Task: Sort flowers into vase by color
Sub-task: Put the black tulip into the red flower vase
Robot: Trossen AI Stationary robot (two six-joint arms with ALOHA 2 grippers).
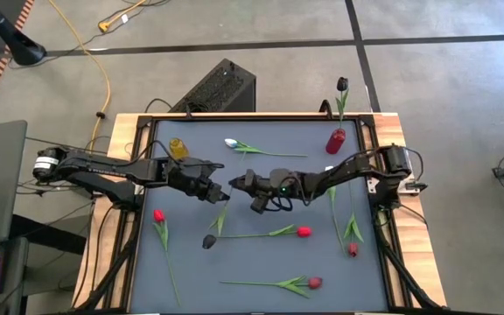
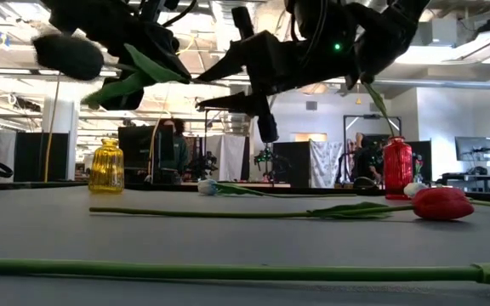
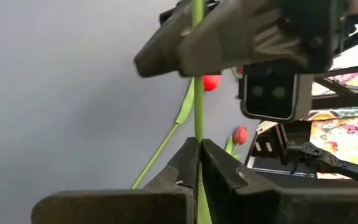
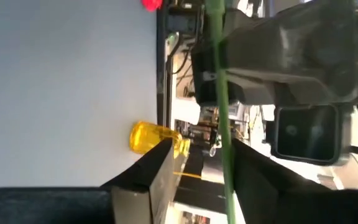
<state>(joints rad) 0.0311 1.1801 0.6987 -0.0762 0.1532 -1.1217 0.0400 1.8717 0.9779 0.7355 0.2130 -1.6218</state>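
**Dark tulip held mid-air between both grippers, above the table centre**

Landmark for this report: the yellow vase [image 1: 178, 147] at the far left of the blue-grey table [image 1: 199, 262].

Task item. A dark-headed artificial tulip [image 1: 209, 241] is off the table, its stem running from the gripper meeting point toward the near side, away from the yellow vase. The stem is thin, long and plainly light; I judge it flexible, inclined to bend and swing under its head and leaf, and smooth enough to slip or twist in a light pinch. The best hold is the bare stem, clear of leaf and bud, with the second grip close to the first to limit whipping.

Left gripper [image 1: 224, 196]. Positioned to the right of and nearer than the yellow vase, arm stretched toward table centre, well above the surface. Its fingers [image 3: 185, 168] are clamped tight on the green stem.

Right gripper [image 1: 234, 182]. Facing the left one nose to nose, arm extended from the far-right side near the red vase [image 1: 335, 140]. Its fingers [image 4: 148, 171] stand partly apart with the stem between them, not seen pinching it.

Other tulips, red [image 1: 303, 231] and white [image 1: 231, 143], lie on the table.
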